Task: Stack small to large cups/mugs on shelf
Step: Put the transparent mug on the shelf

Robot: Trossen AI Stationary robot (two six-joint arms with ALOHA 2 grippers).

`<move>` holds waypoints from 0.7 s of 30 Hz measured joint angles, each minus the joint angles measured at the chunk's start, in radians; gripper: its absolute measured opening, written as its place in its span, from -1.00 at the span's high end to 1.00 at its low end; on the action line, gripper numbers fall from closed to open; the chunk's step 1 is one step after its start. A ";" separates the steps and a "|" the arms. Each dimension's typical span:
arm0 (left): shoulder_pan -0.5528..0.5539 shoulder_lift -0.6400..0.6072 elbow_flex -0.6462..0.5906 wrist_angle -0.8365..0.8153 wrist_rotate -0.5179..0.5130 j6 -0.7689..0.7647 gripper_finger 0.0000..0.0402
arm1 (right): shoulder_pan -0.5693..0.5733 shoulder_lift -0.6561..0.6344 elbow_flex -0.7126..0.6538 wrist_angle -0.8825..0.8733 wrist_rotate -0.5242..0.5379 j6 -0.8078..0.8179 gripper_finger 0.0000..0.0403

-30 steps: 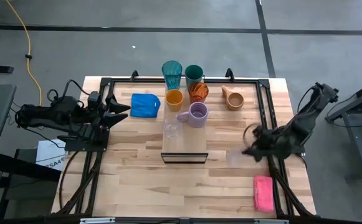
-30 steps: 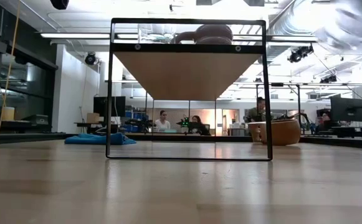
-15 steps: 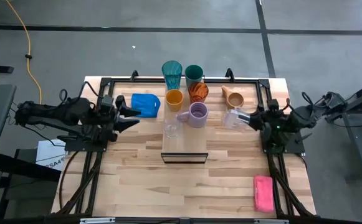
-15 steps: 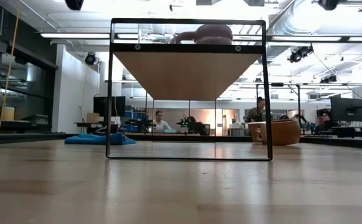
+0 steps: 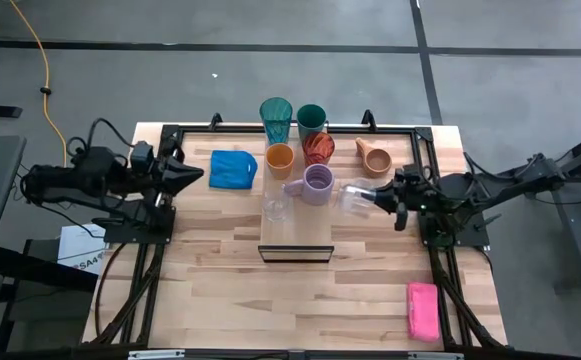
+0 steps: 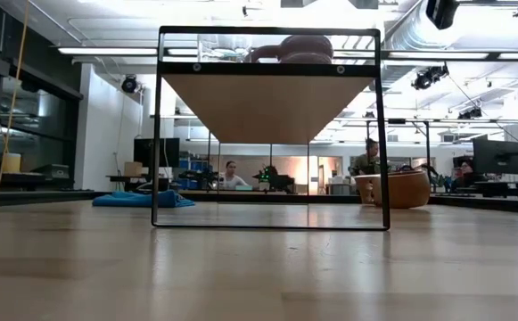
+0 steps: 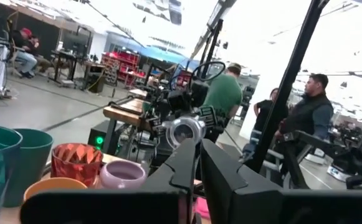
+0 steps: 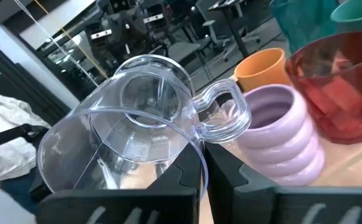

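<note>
A crumpled blue cloth (image 5: 233, 168) lies on the tabletop (image 5: 220, 280) far left; a pink sponge (image 5: 422, 309) sits at the near right corner.

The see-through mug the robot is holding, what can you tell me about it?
The clear mug looks like glass or plastic, with a looped handle and nothing inside. The right gripper is shut on its rim and holds it tipped on its side, in the air beside the lavender mug, not touching it.
</note>
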 joint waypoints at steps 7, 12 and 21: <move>0.000 -0.028 0.000 -0.017 0.000 -0.008 0.99 | -0.023 0.015 0.000 0.025 -0.046 0.000 1.00; 0.000 -0.028 0.000 -0.017 0.000 -0.009 0.99 | -0.024 0.013 0.000 0.025 -0.062 -0.002 1.00; 0.000 -0.028 0.000 -0.054 -0.008 -0.025 1.00 | -0.024 0.013 0.000 0.024 -0.089 -0.007 1.00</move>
